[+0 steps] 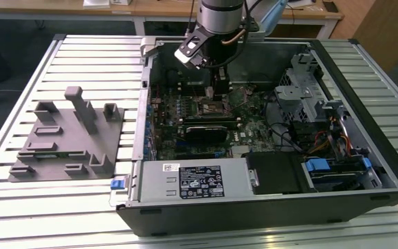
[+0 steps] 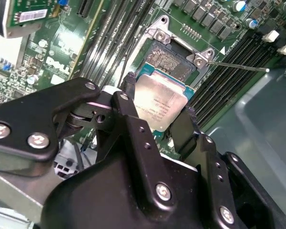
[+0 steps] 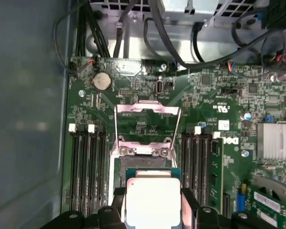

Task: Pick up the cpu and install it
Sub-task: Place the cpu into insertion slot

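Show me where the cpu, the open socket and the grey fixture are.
cpu (image 3: 153,202), first wrist view, middle of its silver top.
socket (image 2: 168,58), second wrist view, its bare contact field.
grey fixture (image 1: 71,141), exterior view, its flat base.

A grey fixture (image 1: 54,150) lies on the slatted desk (image 1: 19,218), just beside an open computer case (image 1: 254,212). A white-labelled power supply (image 1: 192,179) sits inside, beside the green motherboard (image 1: 258,129).
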